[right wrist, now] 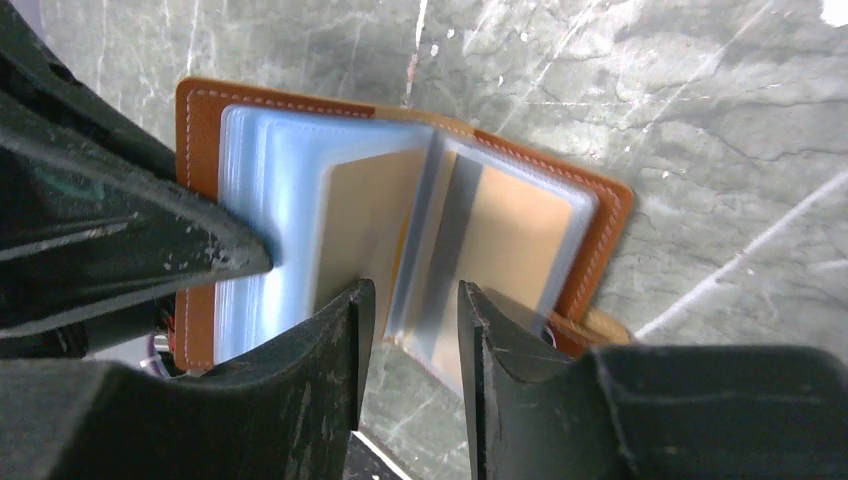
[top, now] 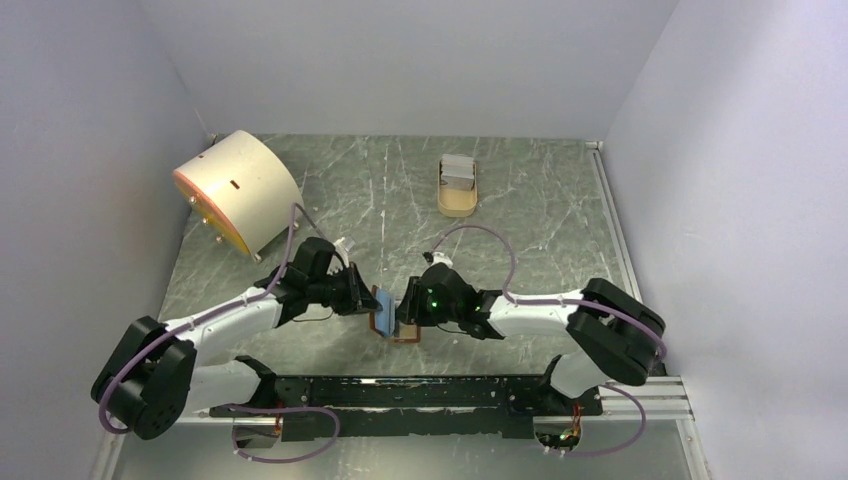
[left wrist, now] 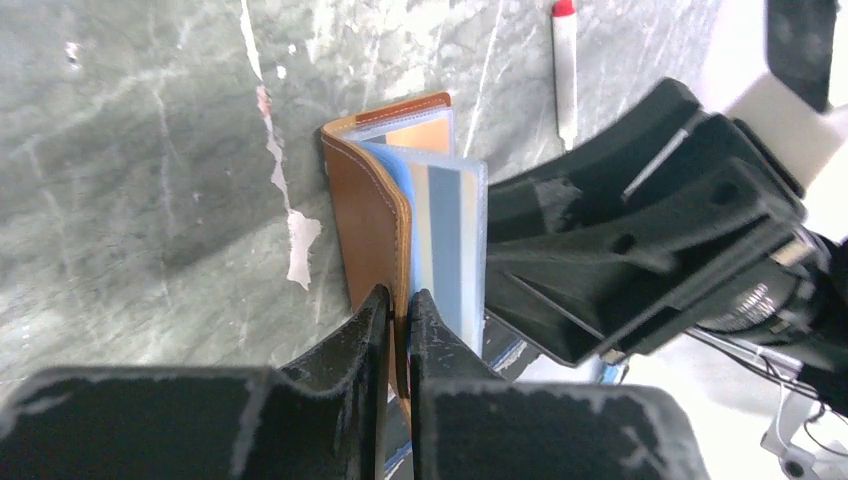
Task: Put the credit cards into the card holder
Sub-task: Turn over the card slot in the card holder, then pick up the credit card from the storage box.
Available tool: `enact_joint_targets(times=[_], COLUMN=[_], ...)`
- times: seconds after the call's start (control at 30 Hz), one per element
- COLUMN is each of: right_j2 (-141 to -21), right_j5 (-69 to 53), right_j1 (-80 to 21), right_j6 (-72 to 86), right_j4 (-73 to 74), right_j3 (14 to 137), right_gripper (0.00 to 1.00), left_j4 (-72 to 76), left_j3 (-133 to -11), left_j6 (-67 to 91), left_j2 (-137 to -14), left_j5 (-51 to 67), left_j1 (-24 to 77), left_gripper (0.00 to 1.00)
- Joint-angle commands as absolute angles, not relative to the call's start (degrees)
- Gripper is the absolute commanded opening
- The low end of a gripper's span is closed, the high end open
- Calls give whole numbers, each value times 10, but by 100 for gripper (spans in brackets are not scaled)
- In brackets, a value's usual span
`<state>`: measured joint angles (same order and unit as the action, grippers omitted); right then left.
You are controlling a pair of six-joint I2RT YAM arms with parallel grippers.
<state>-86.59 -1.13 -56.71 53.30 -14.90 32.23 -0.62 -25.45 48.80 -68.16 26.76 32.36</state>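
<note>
Broadly, the green-grey marbled table [top: 400, 200] fills the middle of the top view, enclosed by pale walls. The large cream cylindrical drum [top: 238, 190] lies on its side at the upper left of that view. Two white-and-black arms extend from the lower edge and meet just below the frame centre. The tan oval tray [top: 458, 205] sits at upper centre, well apart from both arms. The pale grey rectangular credit cards [top: 458, 172] stand inside it.

The small brown leather card holder [top: 383, 322] [left wrist: 372, 220] [right wrist: 400, 215] is located at the centre of the top view, between the two grippers. It is open, with light blue and clear plastic sleeves fanned out.

The left gripper [top: 368, 298] [left wrist: 398, 305], at the lower centre of the left wrist view, is clenched on the edge of the brown cover, with leather and the light blue sleeve between its fingers.

The right gripper [top: 405, 305] [right wrist: 410, 295], at the lower centre of the right wrist view, is released. Its jaws stand apart with a clear sleeve leaf lying in the gap. Blur prevents confirming whether either pad touches that leaf.

A thin white stick with a red tip [left wrist: 565, 75] lies on the table at the top centre of the left wrist view, beyond the card holder.
</note>
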Motion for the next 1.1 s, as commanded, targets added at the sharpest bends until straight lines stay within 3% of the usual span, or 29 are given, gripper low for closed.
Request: enact_joint_targets(times=[0.0,0.33,0.63,0.77,0.9,1.07], right_j2=[-823,-833,-697,-723,-792,-905], right_j5=[40,58,137,75,85,79], right_j1=[-569,-566,-512,-428,-365,-286], right_j6=[490,490,389,284,175,18], right_j4=[-68,-68,54,29,48,54], right_j3=[341,334,395,439,531,666], right_gripper=[39,37,56,64,65,68], left_j4=[-137,-191,-95,-52,-6,-37], left_j3=[-313,-378,-340,-311,-277,-288], left_j6=[451,441,462,466,470,441], left_j2=[-683,-706,-708,-703,-707,-708], left_j5=[200,198,283,305,365,360], left_j1=[327,327,324,315,280,273], left_gripper=[9,9,9,9,9,15])
